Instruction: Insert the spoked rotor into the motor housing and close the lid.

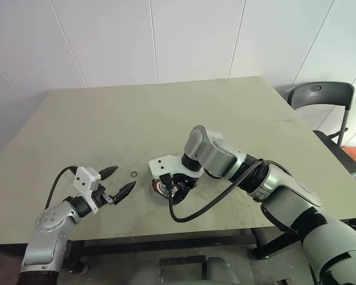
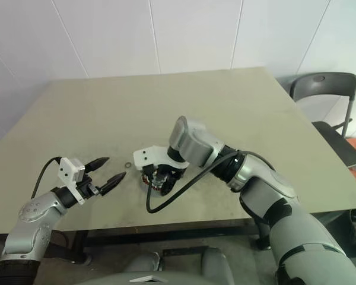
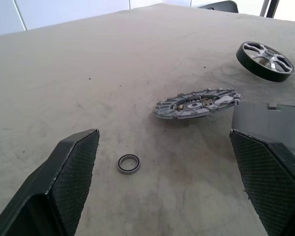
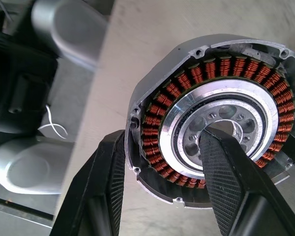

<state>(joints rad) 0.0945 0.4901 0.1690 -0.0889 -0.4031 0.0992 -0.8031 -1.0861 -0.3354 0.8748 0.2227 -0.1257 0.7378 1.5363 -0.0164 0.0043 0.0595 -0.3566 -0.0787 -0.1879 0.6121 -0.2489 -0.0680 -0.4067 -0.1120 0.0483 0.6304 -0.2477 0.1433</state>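
The copper-wound motor housing (image 4: 216,123) sits flat near the tabletop's front edge; the ribbed grey lid (image 3: 196,103) lies flat near the black spoked rotor (image 3: 264,60).

A bare test room was suggested by white panelled walls (image 1: 166,35), a plain tabletop (image 1: 166,113) and a folding chair (image 1: 320,95).

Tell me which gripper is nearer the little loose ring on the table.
Left. The left gripper hovers open just beside the ring, which lies a short way off its fingertips. The right gripper is farther off, on the ring's other side, partly open over the motor housing.
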